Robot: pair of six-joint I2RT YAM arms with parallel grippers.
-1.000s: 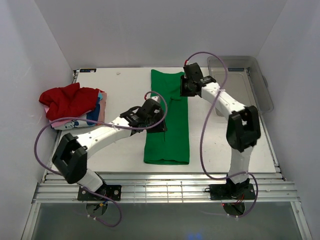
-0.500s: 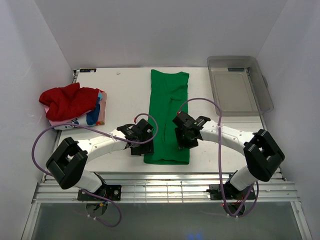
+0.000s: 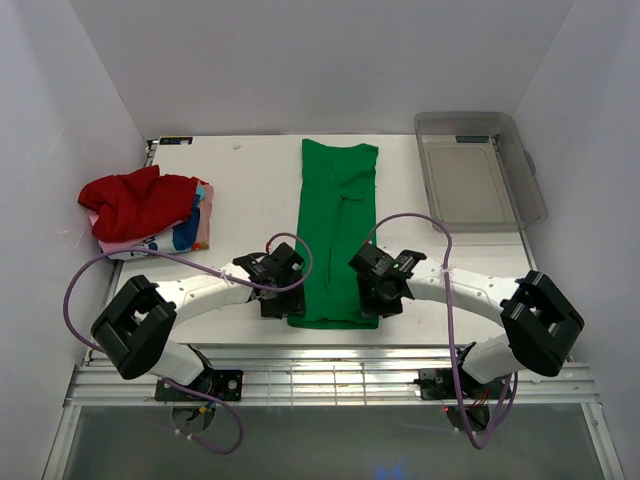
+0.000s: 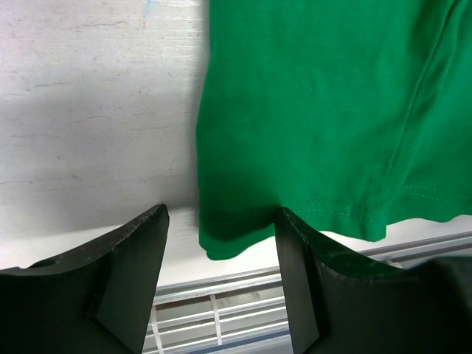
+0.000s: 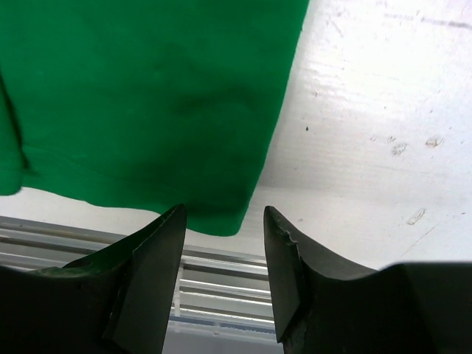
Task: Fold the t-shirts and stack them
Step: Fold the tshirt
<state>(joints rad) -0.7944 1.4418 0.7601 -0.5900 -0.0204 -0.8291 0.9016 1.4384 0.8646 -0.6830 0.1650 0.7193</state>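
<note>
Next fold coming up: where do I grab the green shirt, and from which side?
Take the green t-shirt by its two near hem corners, coming in from the table's near edge. It lies flat as a long strip, and the open left gripper and right gripper each frame one corner.

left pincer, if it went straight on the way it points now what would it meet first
Most likely the near left hem corner of the green t-shirt, which sits just ahead, between its open jaws. How high the left pincer hangs above the cloth is unclear.
</note>
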